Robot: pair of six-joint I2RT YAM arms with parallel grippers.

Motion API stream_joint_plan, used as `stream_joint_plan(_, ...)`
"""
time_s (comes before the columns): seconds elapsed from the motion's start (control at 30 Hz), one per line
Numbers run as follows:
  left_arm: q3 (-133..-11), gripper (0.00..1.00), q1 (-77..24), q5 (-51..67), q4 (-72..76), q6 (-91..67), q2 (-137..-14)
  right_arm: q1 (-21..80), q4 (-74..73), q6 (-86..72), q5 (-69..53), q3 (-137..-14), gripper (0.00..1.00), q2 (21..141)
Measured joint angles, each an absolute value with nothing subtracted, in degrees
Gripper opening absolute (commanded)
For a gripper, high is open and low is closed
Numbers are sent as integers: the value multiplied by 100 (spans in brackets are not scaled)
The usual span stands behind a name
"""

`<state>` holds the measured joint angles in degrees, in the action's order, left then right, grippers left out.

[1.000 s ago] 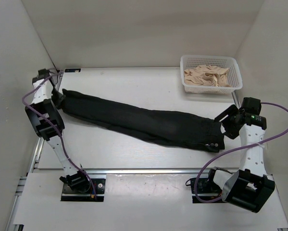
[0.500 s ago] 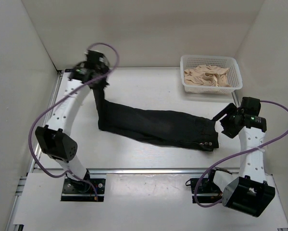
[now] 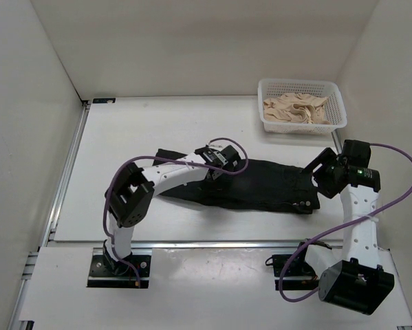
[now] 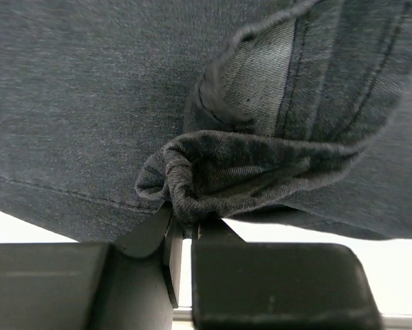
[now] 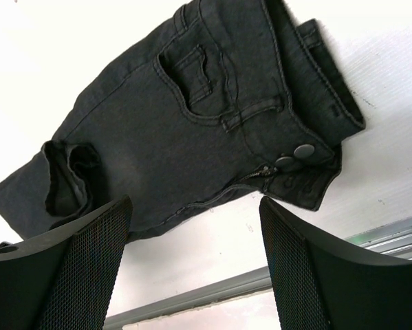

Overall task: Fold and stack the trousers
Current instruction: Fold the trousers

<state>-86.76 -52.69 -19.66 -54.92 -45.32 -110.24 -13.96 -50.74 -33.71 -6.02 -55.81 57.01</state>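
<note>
Top external view gives you the counter with the trousers lying across its middle, waist end to the right and leg end doubled back over the rest. Your left tool sits over that fold, its fingers pinched together on a bunch of the cloth. Your right tool hangs just beside the waistband, fingers wide apart, gripping nothing. A metal button shows at the waist.

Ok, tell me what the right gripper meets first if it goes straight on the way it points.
Probably the trousers: the right gripper, jaws open, aims at their front edge by the waist buttons. The bare table lies just beside that edge, so it could land there; depth is unclear.
</note>
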Motion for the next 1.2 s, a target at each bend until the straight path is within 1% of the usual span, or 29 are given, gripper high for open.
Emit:
stream_joint_plan(0.13,-8753,11,-5365,-2051,-5594,-4768,-11118,-1365,-5107,-3358,-609,-5581,80,5688)
stream_joint_plan(0.27,-9113,11,-5212,-2080,-5826,-4803,-10971,-1323,-5111,-3356,-611,-5583,80,5686)
stream_joint_plan(0.37,-9456,11,-4829,-2071,-5996,-4718,-10669,-1299,-5111,-3345,-615,-5583,80,5686)
stream_joint_plan(0.57,-10173,11,-3704,-2215,-6149,-4451,-9970,-1247,-5113,-3339,-617,-5583,80,5682)
stream_joint_plan(0.67,-10278,11,-3452,-2349,-6156,-4370,-9797,-1245,-5116,-3334,-617,-5583,80,5655)
stream_joint_plan(0.73,-10269,11,-3485,-2364,-6169,-4340,-9800,-1245,-5118,-3328,-620,-5583,80,5629)
stream_joint_plan(0.87,-10022,11,-3883,-2311,-6075,-4403,-10038,-1245,-5140,-3319,-620,-5583,80,5575)
stream_joint_plan(1.03,-9605,11,-4580,-2182,-5994,-4609,-10783,-1245,-5162,-3315,-620,-5583,80,5542)
stream_joint_plan(1.2,-9498,11,-5135,-2123,-6005,-4770,-11316,-1245,-5186,-3299,-620,-5583,80,5529)
